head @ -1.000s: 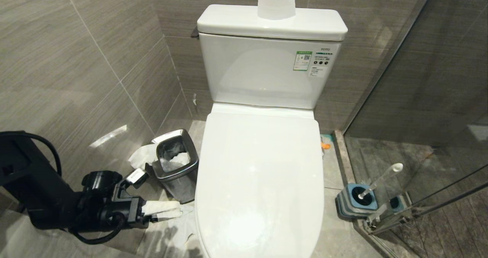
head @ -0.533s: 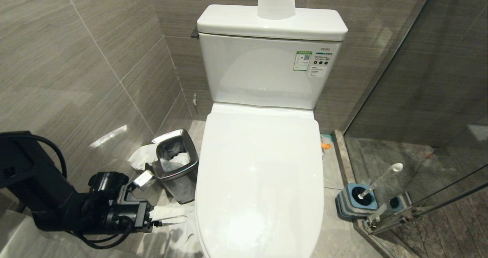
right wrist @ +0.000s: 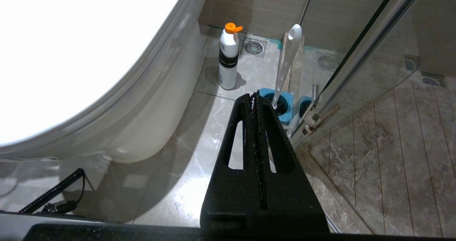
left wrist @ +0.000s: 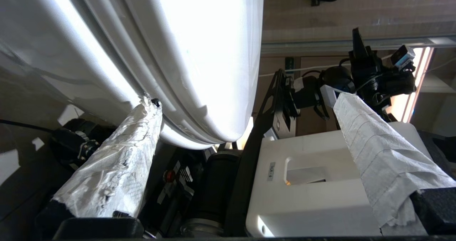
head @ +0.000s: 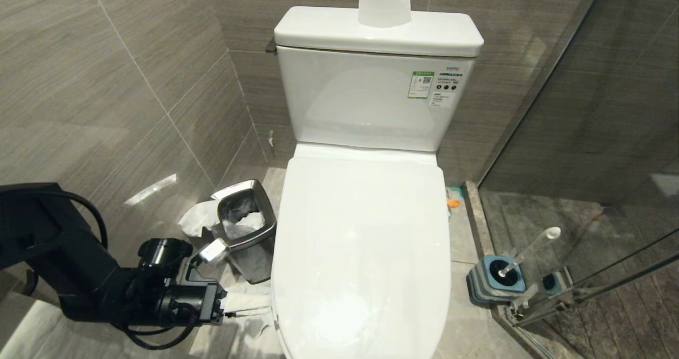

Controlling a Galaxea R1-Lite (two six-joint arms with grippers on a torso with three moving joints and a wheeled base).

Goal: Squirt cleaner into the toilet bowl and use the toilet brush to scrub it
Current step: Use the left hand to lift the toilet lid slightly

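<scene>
Left gripper (head: pixel 249 306) beside toilet bowl (head: pixel 360 253)

brand: TOTO | on: toilet tank (head: pixel 371 99) | stickers (head: pixel 420 85): print too small to read

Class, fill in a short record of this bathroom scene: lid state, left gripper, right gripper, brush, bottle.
Lid: toilet lid down, bowl covered
Left gripper: left gripper open, paper-wrapped fingers at the lid's left edge
Right gripper: right gripper shut, empty, low beside the toilet
Brush: toilet brush standing in its blue holder
Bottle: white bottle, orange cap, on the floor
</scene>
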